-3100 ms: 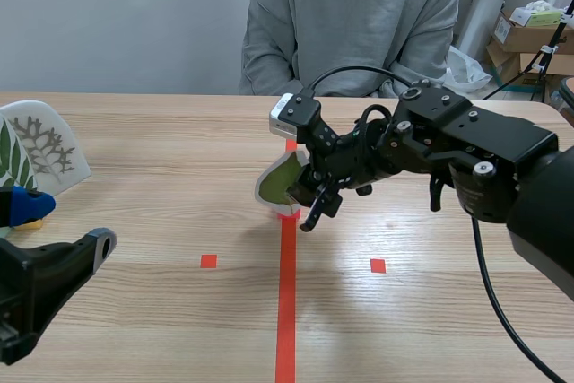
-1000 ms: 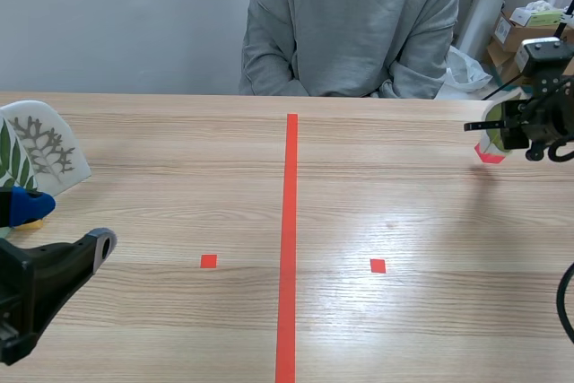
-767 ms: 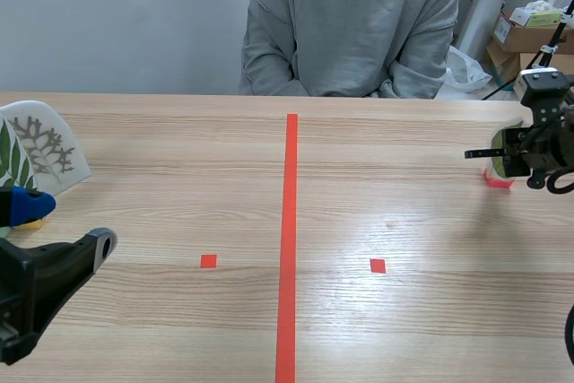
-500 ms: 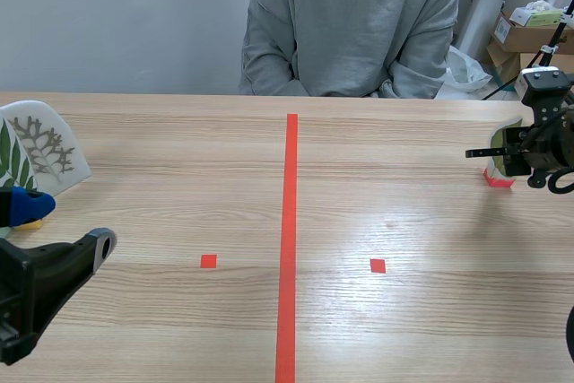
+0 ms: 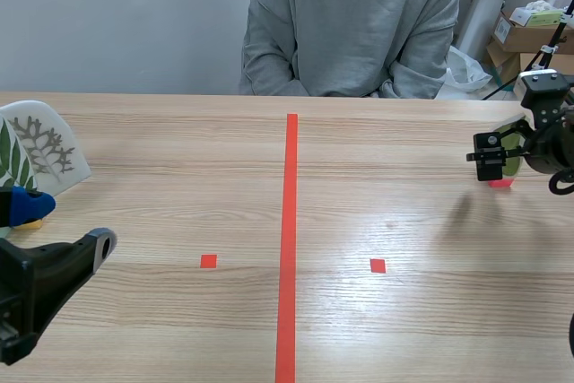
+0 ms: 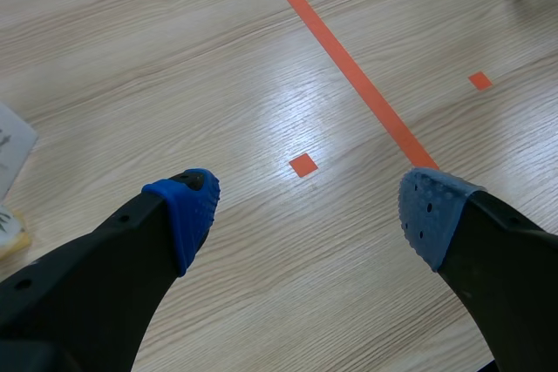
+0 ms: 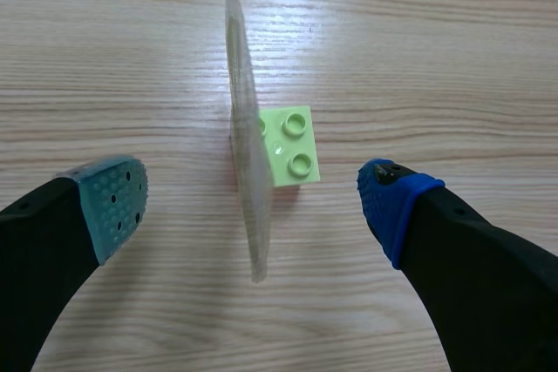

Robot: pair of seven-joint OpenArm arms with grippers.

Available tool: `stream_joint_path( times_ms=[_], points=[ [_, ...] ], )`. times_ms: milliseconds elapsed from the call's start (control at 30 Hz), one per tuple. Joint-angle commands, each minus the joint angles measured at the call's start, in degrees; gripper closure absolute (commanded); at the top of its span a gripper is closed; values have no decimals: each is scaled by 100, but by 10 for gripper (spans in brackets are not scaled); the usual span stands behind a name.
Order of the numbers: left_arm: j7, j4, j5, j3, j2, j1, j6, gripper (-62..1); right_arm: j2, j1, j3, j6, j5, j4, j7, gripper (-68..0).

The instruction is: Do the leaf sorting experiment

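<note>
Far left of bench (image 5: 179, 150): white leaf cards (image 5: 40, 154), propped upright. Left tool (image 6: 309, 211) spread wide above bare wood, nothing between its pads. Person (image 5: 354, 24) in grey seated across. Far right: clear leaf plate (image 7: 244, 128) stands upright against pale green brick (image 7: 292, 145). Right tool (image 7: 251, 202) gapes around it, neither finger touching.
</note>
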Motion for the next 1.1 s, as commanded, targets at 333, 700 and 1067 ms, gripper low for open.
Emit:
stream_joint_path(
  times_ms=[333,700,1067],
  points=[
    [-74,68,-59,-17,15,-17,-2,-452,614,-551,17,389,634,1655,-570,-491],
    [-76,68,-59,-17,15,-17,-2,-452,1333,-3425,461,1043,1670,6063,-767,-491],
    [-122,68,-98,-17,15,-17,-2,-452,1360,-5932,1963,2505,2820,8140,-389,-491]
  ],
)
